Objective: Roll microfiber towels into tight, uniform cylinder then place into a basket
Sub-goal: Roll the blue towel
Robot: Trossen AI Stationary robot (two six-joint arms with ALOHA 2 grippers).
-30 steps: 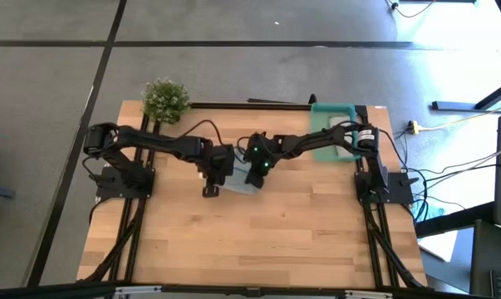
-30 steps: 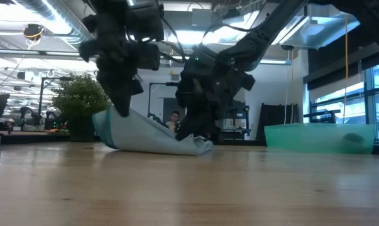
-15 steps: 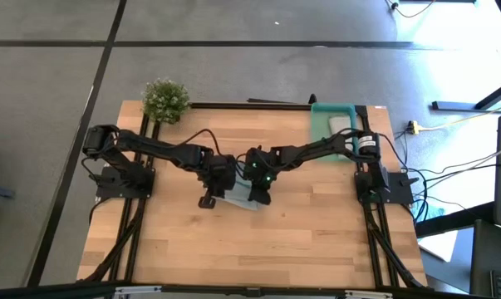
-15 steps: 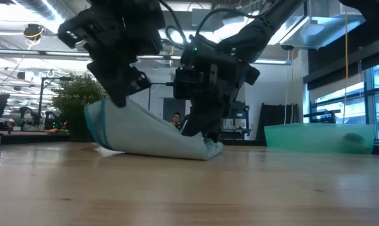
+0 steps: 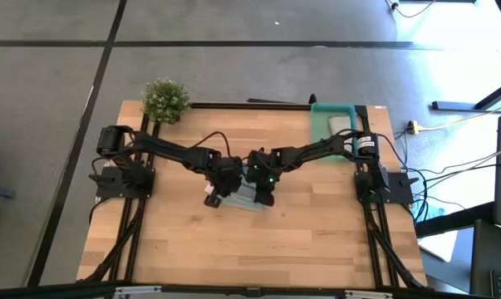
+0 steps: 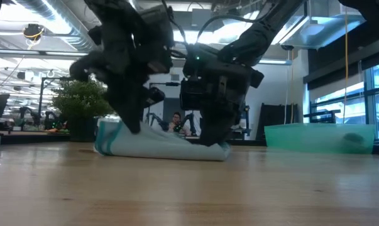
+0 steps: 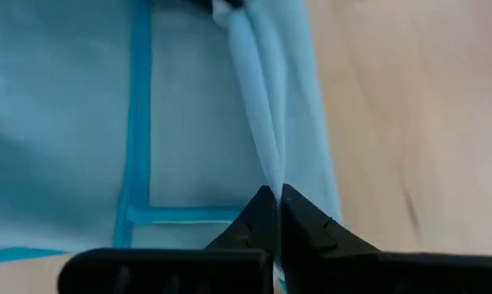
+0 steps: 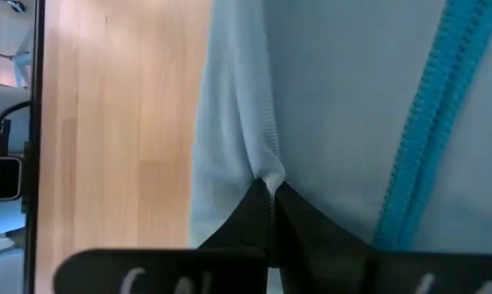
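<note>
the left gripper (image 7: 274,200) has its two dark fingertips pressed together on a thin pinched ridge of the light blue towel (image 7: 197,114), and a darker blue stitched border runs across the cloth just beside the pinch. the right gripper (image 8: 272,196) is likewise squeezed together on a small fold at the towel's edge, with a bright blue hem slanting past it. from above, the two grippers sit close together near the middle of the table, the left gripper (image 5: 219,192) at one end of the towel (image 5: 248,199) and the right gripper (image 5: 265,193) at the other, both low on the cloth. at table height the towel (image 6: 158,145) lies as a low, loosely folded bundle flat on the wood, with both dark arms coming down onto it.

the table (image 5: 184,249) is pale wooden planking. the basket (image 5: 321,133), teal-green, stands at the far right corner, well apart from the towel, with a pale cloth (image 5: 340,124) lying inside it. a small bushy plant (image 5: 164,100) stands at the far left corner. around the table is grey floor with dark seams; behind it the low view shows a workshop with ceiling lights, windows and a person (image 6: 175,122) far back.

the arms cover much of the towel from above, so how far it is rolled cannot be told. the cloth in the basket is partly hidden by the right arm.
</note>
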